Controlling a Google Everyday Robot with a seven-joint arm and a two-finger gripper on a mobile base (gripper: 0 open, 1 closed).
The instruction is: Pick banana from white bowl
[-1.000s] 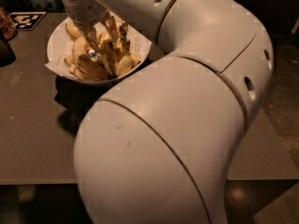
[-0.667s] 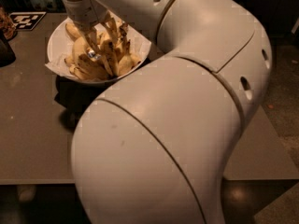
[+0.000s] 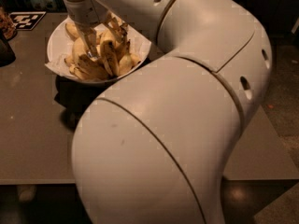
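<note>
The white bowl (image 3: pixel 55 43) stands at the back left of the table, with crinkled white paper showing at its rim. It holds a pile of yellow, brown-spotted bananas (image 3: pixel 112 59). My gripper (image 3: pixel 107 43) reaches down into the bowl from above. It is open, its fingers (image 3: pixel 89 43) spread on either side of a banana in the pile. The bowl's right part is hidden behind my arm.
My bulky white arm (image 3: pixel 187 106) fills the middle and right of the view. The grey table (image 3: pixel 32 129) runs to a front edge low in the view. A black-and-white marker tag (image 3: pixel 25 20) and a dark object (image 3: pixel 5 50) sit at the far left.
</note>
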